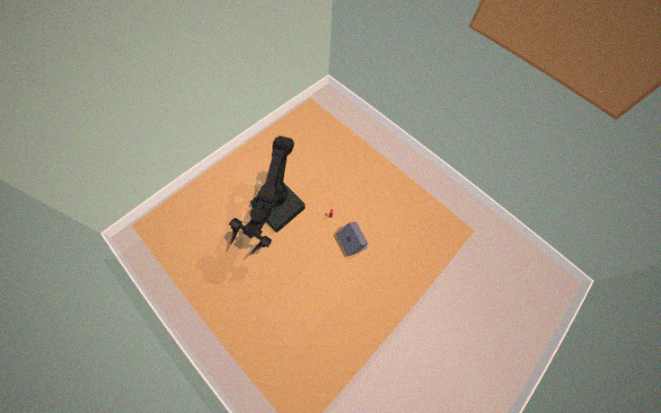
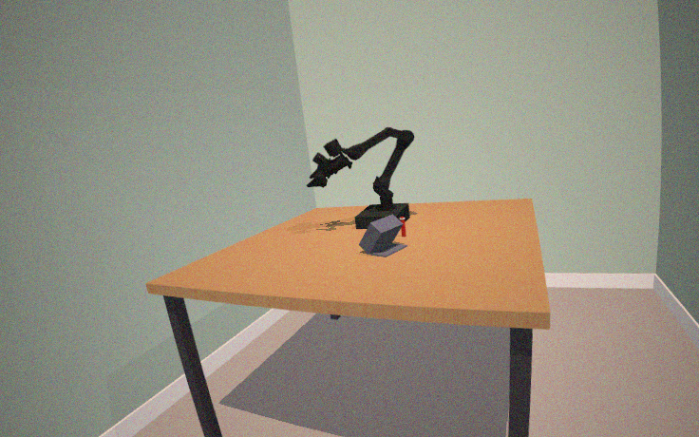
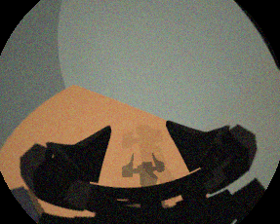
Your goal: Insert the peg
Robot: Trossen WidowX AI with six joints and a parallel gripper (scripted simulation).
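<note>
so, gripper (image 1: pixel 237 252) (image 2: pixel 310 184) (image 3: pixel 139 125) up over table (image 1: pixel 292 287) (image 2: pixel 352 276) (image 3: pixel 54 117), fingers wide apart, nothing btwn them; only tabletop + shadow seen thru the gap in wrist view. prob. kept open so it's ready for a pick. arm (image 1: pixel 275 171) (image 2: pixel 394 160) bent high off its base (image 1: pixel 292 207) (image 2: pixel 368 218), reaching to the side away fr. the work, so likely needs to swing round first.

past base: red peg (image 1: pixel 330 214) (image 2: pixel 404 228), upright on table, unheld. standing on end = top free for a grasp, prob. why it's set so. cross-section too small to tell, flats or not.

just beside peg, apart fr. it: grey sloped block (image 1: pixel 356 245) (image 2: pixel 378 234) on flat foot, small dark hole (image 1: pixel 348 239) in face. slope means peg must be tilted to match hole axis b4 pushing, i'd say. task at start: no pick yet. risk: knocking peg over w/ a wide finger on approach.
</note>
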